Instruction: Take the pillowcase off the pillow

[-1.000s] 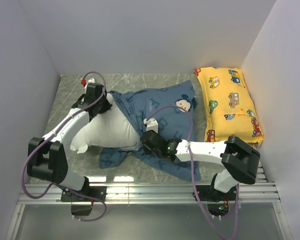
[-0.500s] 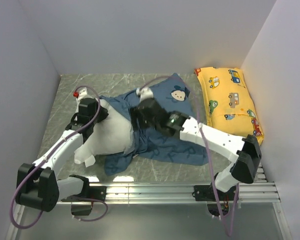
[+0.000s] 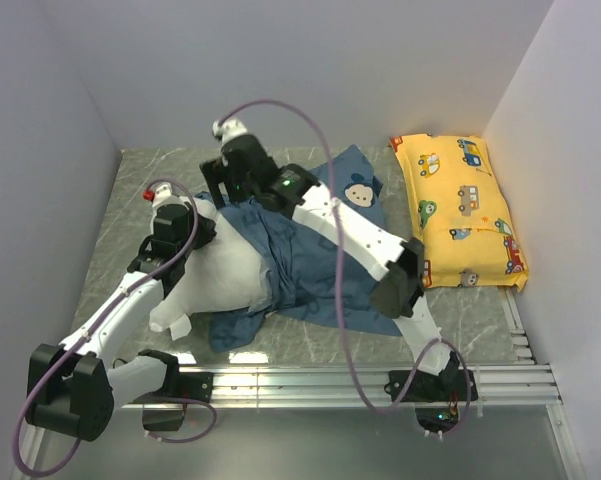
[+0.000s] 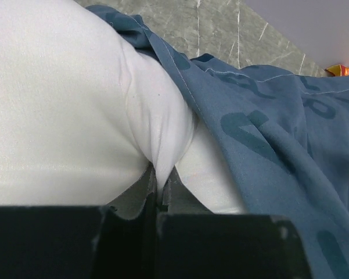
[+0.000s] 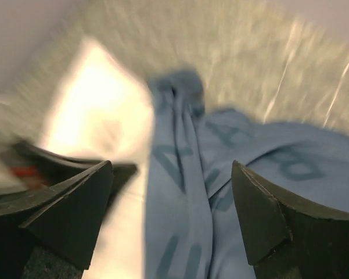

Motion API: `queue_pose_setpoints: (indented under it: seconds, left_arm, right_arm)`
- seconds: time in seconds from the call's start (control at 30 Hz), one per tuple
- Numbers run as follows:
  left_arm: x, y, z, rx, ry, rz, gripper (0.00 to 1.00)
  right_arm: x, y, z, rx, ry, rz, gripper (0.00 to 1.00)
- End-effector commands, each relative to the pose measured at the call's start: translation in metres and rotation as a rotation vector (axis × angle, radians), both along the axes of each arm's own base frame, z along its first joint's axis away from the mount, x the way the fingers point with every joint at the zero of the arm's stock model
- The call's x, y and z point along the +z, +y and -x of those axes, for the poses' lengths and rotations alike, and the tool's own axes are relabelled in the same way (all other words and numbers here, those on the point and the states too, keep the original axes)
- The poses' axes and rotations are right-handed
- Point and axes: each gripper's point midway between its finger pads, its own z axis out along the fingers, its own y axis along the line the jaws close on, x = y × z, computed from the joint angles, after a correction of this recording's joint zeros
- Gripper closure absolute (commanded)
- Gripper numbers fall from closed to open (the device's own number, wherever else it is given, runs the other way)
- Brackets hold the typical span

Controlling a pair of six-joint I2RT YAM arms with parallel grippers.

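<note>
Here, on the grey marbled worktop [image 3: 460, 310] between pale lilac walls [image 3: 280, 70], the left pincer [image 4: 161, 186] pinches the pillow [image 3: 220, 272] at 8 o'clock, half out of the central pillowcase [image 3: 295, 265], while the right pincer [image 5: 171, 168] gapes wide above the fabric.

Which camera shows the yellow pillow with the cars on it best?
The top external view: the yellow pillow lies whole along the right wall, with its cars clear to see. The left wrist view catches only a tiny yellow-orange bit at its right edge, probably that pillow. The blurry right wrist view shows none of it.
</note>
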Motion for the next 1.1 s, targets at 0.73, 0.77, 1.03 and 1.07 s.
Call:
queue_pose_setpoints:
  seconds: [0.73, 0.77, 1.03, 1.07]
  left_arm:
    - [0.062, 0.057, 0.062, 0.228, -0.026, -0.029, 1.00]
    - [0.067, 0.069, 0.064, 0.256, -0.022, -0.033, 1.00]
    - [0.065, 0.146, 0.069, 0.436, 0.011, -0.022, 1.00]
    - [0.057, 0.157, 0.065, 0.462, 0.031, -0.006, 1.00]
  right_arm:
    - [-0.076, -0.191, -0.093, -0.537, 0.172, 0.070, 1.00]
    - [-0.078, -0.202, -0.097, -0.559, 0.176, 0.062, 1.00]
    - [-0.067, -0.273, -0.106, -0.651, 0.213, -0.039, 1.00]
    - [-0.066, -0.270, -0.105, -0.639, 0.210, -0.051, 1.00]
